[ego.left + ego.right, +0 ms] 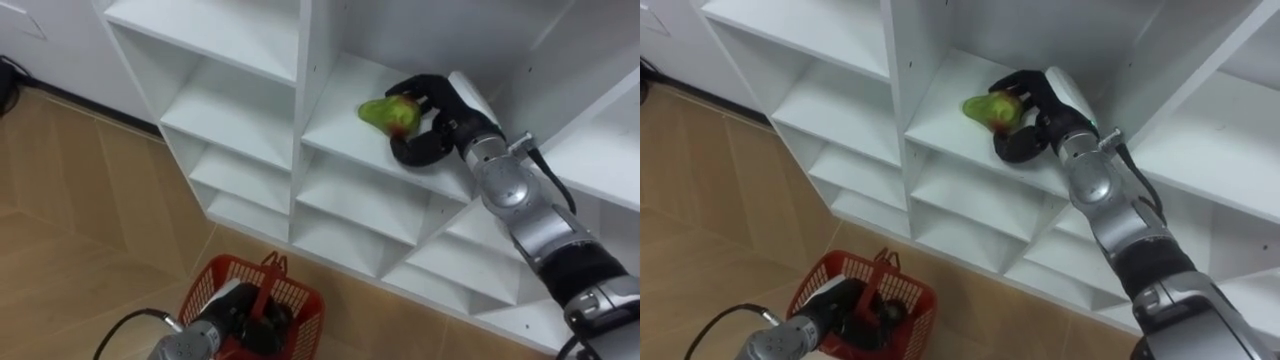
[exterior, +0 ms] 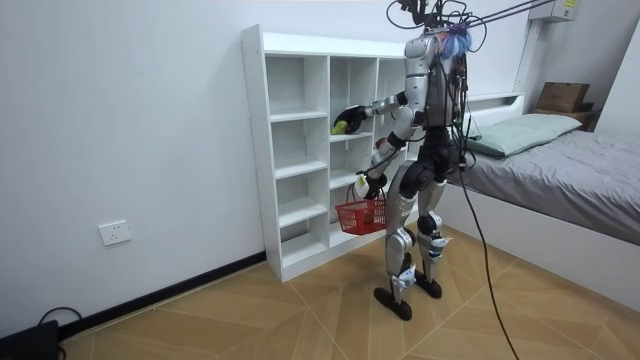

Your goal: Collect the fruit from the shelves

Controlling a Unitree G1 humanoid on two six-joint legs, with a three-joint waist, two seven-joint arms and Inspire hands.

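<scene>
A green fruit with a reddish patch [image 1: 383,112] is at a middle shelf of the white closet [image 1: 340,150], near the shelf's front. My right hand [image 1: 432,112] reaches in from the right with its fingers and thumb curled round the fruit. Lower left, my left hand [image 1: 232,308] is closed on the handle of a red wire basket [image 1: 207,283], which hangs in front of the closet's lower shelves. In the room view I stand facing the closet with the basket [image 2: 361,214] at hip height and the fruit [image 2: 340,126] at chest height.
The closet has several open white compartments to the left of, above and below the fruit's shelf. A wooden floor [image 1: 90,220] lies to my left. A bed [image 2: 560,170] stands at the room view's right, behind me.
</scene>
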